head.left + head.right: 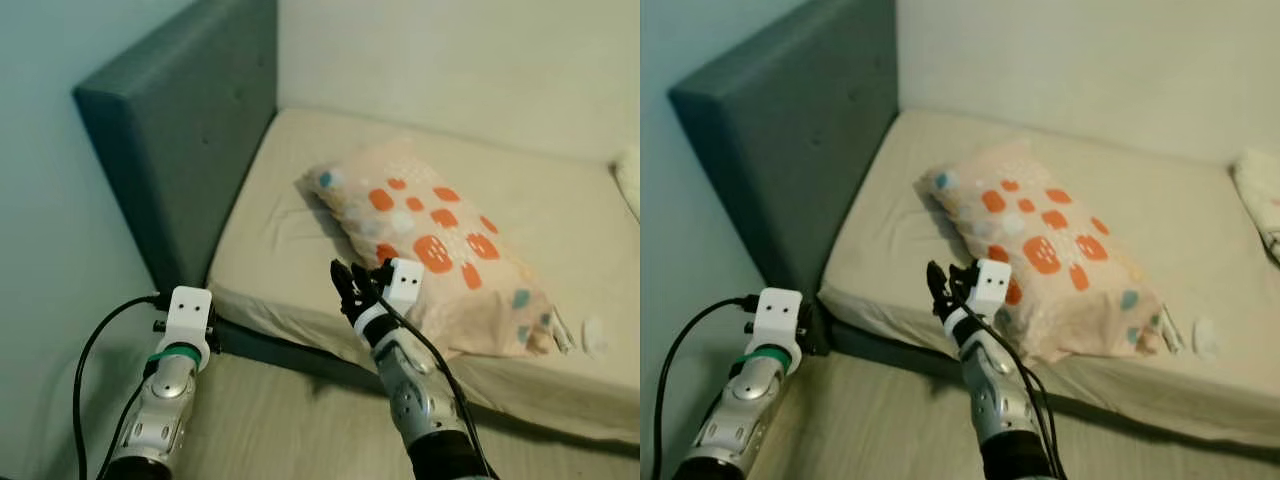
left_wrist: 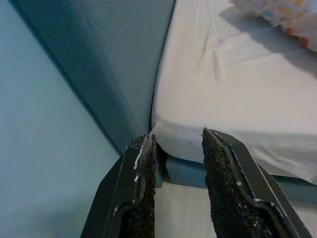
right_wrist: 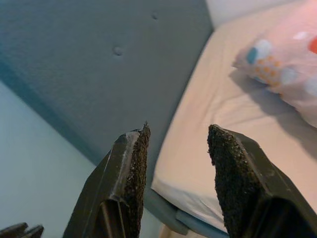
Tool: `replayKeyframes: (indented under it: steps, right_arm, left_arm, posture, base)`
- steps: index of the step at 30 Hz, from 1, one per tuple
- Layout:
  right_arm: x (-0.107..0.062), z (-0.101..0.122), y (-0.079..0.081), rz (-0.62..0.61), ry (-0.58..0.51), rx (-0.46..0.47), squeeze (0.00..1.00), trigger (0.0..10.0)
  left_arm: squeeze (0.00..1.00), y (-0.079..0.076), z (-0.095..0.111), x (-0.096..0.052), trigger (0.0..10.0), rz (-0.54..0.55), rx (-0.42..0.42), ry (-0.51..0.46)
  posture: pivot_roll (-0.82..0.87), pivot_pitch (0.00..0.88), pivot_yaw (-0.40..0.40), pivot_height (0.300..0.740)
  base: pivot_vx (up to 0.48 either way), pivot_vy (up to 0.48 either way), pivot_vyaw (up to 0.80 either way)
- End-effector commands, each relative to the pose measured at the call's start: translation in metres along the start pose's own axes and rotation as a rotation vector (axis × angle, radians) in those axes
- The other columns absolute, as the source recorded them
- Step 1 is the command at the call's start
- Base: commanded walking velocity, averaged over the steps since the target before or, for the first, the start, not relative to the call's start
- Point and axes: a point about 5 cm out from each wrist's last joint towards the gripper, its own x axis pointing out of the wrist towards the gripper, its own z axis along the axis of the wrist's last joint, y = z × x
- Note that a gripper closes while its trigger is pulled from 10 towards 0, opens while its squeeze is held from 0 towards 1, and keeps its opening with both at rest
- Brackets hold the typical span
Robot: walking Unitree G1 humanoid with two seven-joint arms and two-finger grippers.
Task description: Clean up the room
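One headboard [image 1: 190, 150], one bed [image 1: 290, 230], one pillow [image 1: 430, 240] with orange and blue spots, and two end effectors are in view; at the far right edge of the bed lies part of a second pale cushion [image 1: 1260, 200], and a small white scrap [image 1: 594, 335] sits on the sheet just past the pillow's lower corner. The left end effector [image 2: 173, 163] hangs low at the bed's near left corner, by the foot of the grey-blue headboard; its two black fingers stand narrowly apart with nothing between them, and the pillow lies well apart from it, ahead and to its right. The right end effector [image 1: 352, 285] is raised over the near edge of the mattress, fingers parted somewhat wider and holding nothing. The pillow lies just beside it, ahead and to its right, not touched by the fingertips.
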Motion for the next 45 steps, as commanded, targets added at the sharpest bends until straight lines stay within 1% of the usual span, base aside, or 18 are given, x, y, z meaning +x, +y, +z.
replayKeyframes:
  steps: [1,6,9,11,17,23,33,38,43,45]
  right_arm:
    - [-0.0043,-0.0018,-0.0098,-0.031,0.008,-0.007,0.00,10.0]
    - [-0.0039,-0.0018,-0.0096,-0.029,0.006,-0.010,0.00,10.0]
    - [-0.0041,-0.0029,-0.0097,-0.026,0.016,-0.013,0.00,10.0]
    - [-0.0046,-0.0039,-0.0097,-0.023,0.021,-0.015,0.00,10.0]
    - [-0.0047,-0.0046,-0.0101,-0.023,0.025,-0.029,0.00,10.0]
    - [-0.0043,-0.0045,-0.0101,-0.023,0.024,-0.047,0.00,10.0]
    - [-0.0034,-0.0056,-0.0100,-0.028,0.028,-0.051,0.00,10.0]
    - [-0.0038,-0.0056,-0.0105,-0.033,0.026,-0.053,0.00,10.0]
    - [-0.0043,-0.0060,-0.0107,-0.035,0.025,-0.052,0.00,10.0]
    - [-0.0047,-0.0065,-0.0113,-0.037,0.025,-0.052,0.00,10.0]
  left_arm:
    - [0.00,-0.0063,-0.0055,-0.0013,10.0,-0.019,-0.001,0.028]
    - [0.00,-0.0080,-0.0074,-0.0010,10.0,-0.031,0.010,0.033]
    - [0.00,-0.0107,-0.0085,-0.0008,10.0,-0.049,0.036,0.028]
    - [0.00,-0.0118,-0.0089,-0.0010,10.0,-0.064,0.029,0.026]
    - [0.00,-0.0089,-0.0076,0.0001,10.0,-0.042,0.017,0.021]
    - [0.00,-0.0074,-0.0056,0.0012,10.0,-0.035,0.017,0.011]
    - [0.00,-0.0066,-0.0048,0.0021,10.0,-0.034,0.022,0.003]
    - [0.00,-0.0077,-0.0049,0.0029,10.0,-0.071,0.049,0.001]
    - [0.00,-0.0087,-0.0043,0.0033,10.0,-0.082,0.032,-0.001]
    - [0.00,-0.0121,-0.0036,0.0027,10.0,-0.116,0.031,-0.010]
  posture:
    - [0.04,0.008,0.022,0.740]
    - [0.04,0.006,0.021,0.740]
    - [0.04,0.004,0.020,0.740]
    - [0.04,0.004,0.020,0.740]
    - [0.04,0.003,0.019,0.740]
    - [0.04,0.003,0.019,0.740]
    - [0.04,0.003,0.019,0.740]
    - [0.04,0.006,0.021,0.740]
    - [0.04,0.009,0.021,0.740]
    - [0.04,0.012,0.022,0.740]
  base:
    - [0.000,0.000,0.00]
    - [0.000,0.000,0.00]
    - [0.000,0.000,0.00]
    - [0.000,0.000,-0.80]
    - [0.379,0.269,-0.79]
    - [0.400,0.265,0.00]
    - [0.402,0.263,0.00]
    - [0.374,0.048,0.00]
    - [0.068,0.000,0.00]
    - [0.000,0.000,0.00]
